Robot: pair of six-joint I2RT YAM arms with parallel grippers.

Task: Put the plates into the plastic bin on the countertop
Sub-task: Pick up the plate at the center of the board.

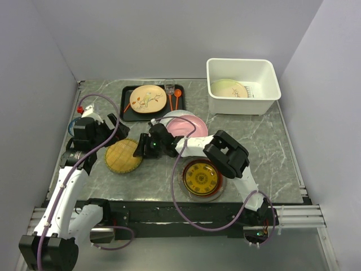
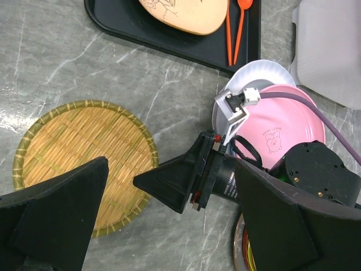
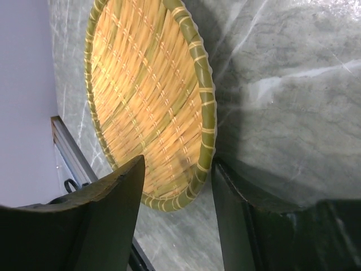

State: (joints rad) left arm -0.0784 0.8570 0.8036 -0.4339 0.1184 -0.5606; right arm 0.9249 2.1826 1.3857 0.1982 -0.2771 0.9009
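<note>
white plate (image 1: 174, 114): under pink plate (image 1: 193, 125) | cream plate (image 2: 186, 14): cut by top edge | lime plate (image 1: 228, 88): partly behind plastic bin (image 1: 242, 105) wall

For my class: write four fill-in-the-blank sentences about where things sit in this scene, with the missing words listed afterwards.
The cream floral round plate lies on the flat ____ tray. The pink round plate rests on a ____ lower plate. The deep white plastic bin holds one ____ plate. Down at plate level, the ____ hand straddles the round woven yellow plate's rim.
Missing words: black; white; green; right.

Bright, even overhead light, soft shadows, faint glare on countertop (image 3: 293, 84).
</note>
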